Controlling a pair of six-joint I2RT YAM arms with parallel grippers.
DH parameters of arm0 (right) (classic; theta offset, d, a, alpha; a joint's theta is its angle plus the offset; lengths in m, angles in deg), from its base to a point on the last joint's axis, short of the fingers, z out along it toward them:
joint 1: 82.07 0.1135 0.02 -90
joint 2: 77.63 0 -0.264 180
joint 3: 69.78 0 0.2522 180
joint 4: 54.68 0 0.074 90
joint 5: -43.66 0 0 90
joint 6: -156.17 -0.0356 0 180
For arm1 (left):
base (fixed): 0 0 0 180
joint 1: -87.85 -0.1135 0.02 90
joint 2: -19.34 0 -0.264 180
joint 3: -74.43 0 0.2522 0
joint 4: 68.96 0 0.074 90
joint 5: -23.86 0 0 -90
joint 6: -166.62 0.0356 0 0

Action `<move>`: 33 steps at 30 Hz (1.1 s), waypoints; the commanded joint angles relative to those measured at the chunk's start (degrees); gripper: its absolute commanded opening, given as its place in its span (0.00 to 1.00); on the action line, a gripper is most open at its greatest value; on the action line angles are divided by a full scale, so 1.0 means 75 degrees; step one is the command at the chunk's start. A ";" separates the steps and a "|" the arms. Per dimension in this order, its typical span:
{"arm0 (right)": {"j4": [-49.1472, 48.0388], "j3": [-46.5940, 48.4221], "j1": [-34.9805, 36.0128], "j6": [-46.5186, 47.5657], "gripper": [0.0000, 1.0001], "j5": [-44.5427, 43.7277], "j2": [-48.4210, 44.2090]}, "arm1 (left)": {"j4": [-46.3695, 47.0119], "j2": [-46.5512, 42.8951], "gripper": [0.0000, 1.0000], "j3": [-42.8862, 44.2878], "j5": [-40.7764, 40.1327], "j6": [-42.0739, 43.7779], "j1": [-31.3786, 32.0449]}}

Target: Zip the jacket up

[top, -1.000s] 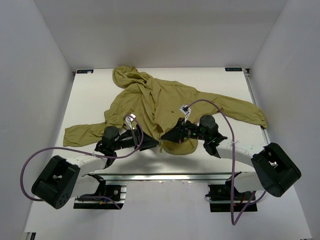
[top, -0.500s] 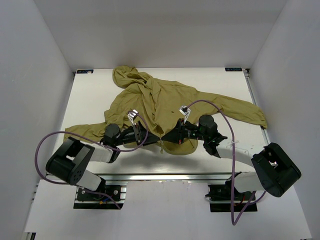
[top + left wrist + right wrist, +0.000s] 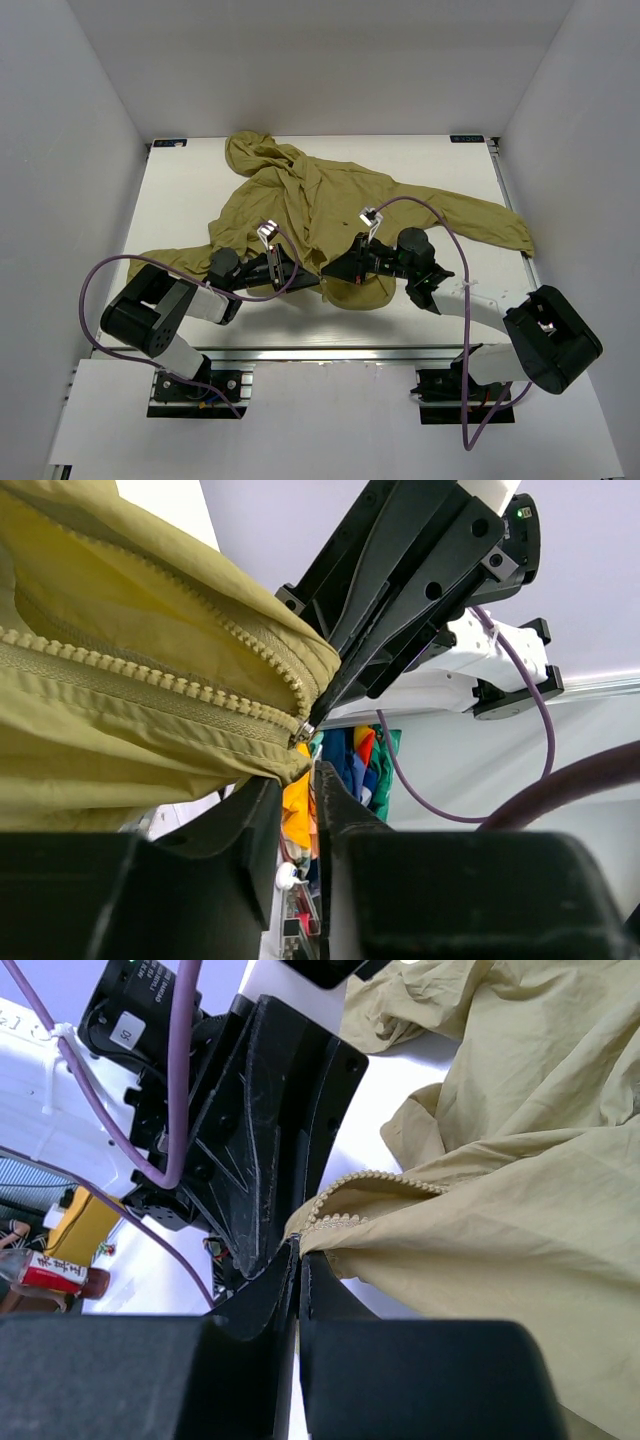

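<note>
The olive jacket (image 3: 330, 200) lies spread on the white table (image 3: 180, 190), hood at the far left, front open. Both grippers meet at its near hem. My right gripper (image 3: 332, 274) is shut on the hem at the foot of one zipper row (image 3: 385, 1182), pinching the fabric edge between its tips (image 3: 301, 1245). My left gripper (image 3: 303, 270) faces it, jaws a narrow gap apart (image 3: 303, 785). The other hem corner (image 3: 285, 765), with the zipper's metal end (image 3: 300, 730), rests over the tip of my left gripper's left finger (image 3: 250, 820). Background shows through the gap lower down.
One sleeve reaches the right table edge (image 3: 500, 225), the other lies at the near left (image 3: 160, 265). Purple cables loop off both arms (image 3: 95, 285) (image 3: 455, 255). A metal rail (image 3: 330, 352) runs along the near edge, and white walls enclose the table.
My left gripper has stayed at the hem beside the right gripper, and its jaws have narrowed from wide to a slim gap. The right gripper has held its grip in place.
</note>
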 commanded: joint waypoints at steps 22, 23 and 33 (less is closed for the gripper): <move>0.0047 0.0101 0.0029 0.0156 0.00 0.0090 -0.0296 | 0.1531 0.0090 0.47 0.0262 0.0288 -0.0150 -0.0024; 0.0035 0.0101 0.0040 0.0155 0.00 0.0113 -0.0285 | 0.1531 0.0091 0.47 0.0274 0.0288 -0.0151 -0.0024; -0.0047 0.0125 0.0076 0.0109 0.00 0.0242 -0.0191 | 0.1566 0.0114 0.42 0.0344 0.0312 -0.0139 -0.0024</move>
